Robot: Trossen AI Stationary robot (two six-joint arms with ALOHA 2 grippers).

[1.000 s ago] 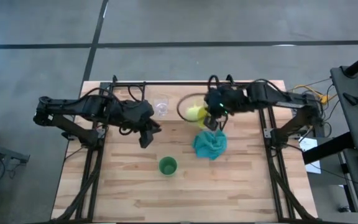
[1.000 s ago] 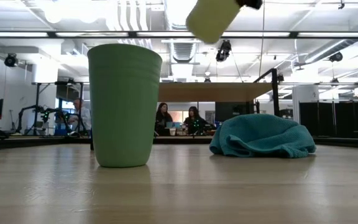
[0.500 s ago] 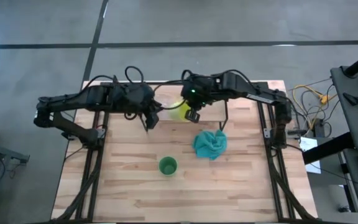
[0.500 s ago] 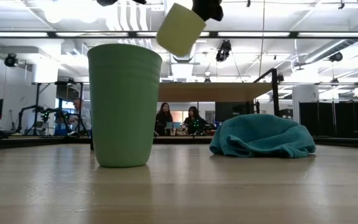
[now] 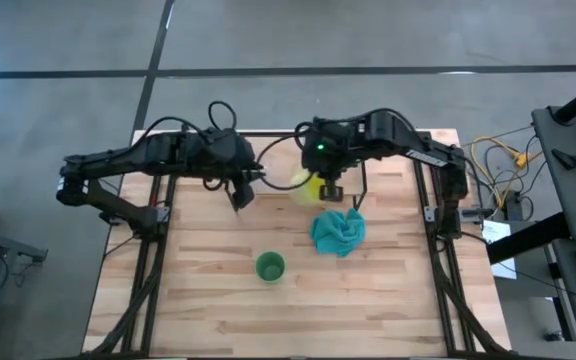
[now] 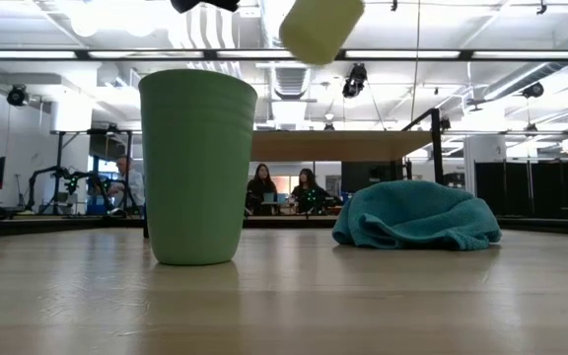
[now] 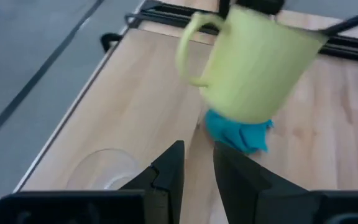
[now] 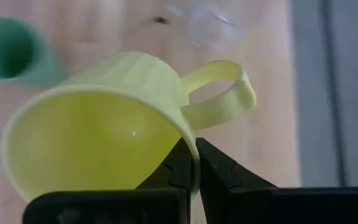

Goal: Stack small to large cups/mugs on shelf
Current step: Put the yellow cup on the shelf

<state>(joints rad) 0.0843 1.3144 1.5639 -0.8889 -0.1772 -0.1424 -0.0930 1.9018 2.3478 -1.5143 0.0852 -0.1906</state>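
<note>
The yellow mug [image 5: 303, 182] hangs in the air over the far middle of the table, with my right gripper [image 5: 330, 188] shut on it. Its handle [image 7: 188, 43] shows in the left wrist view. My left gripper [image 5: 240, 196] hovers just left of it, open a little, with nothing between its fingers. The clear glass cup [image 7: 104, 174] stands on the wood below my left gripper and is hidden in the high view. The green cup [image 5: 270, 266] stands upright on the table nearer the front. The shelf [image 6: 363, 146] shows behind in the low view. My right gripper pinches the mug's rim wall [image 8: 193, 148] right beside the handle [image 8: 229, 93], one finger inside the mug and one outside. The mug is lifted clear of everything and tilted, its mouth turned toward my wrist and its bottom [image 6: 314, 44] slanting down.
A crumpled teal cloth [image 5: 338, 231] lies on the table right of the green cup, just near of the mug. Bare wooden tabletop [image 5: 168, 300] spreads toward the near edge. Black frame rails run along both sides. People sit far back in the room.
My right gripper has rolled and swung the yellow mug toward the table's left, then partway back right; the mug stays in the air and has tipped. My left gripper has moved toward the far edge, closer to the mug, and rolled.
</note>
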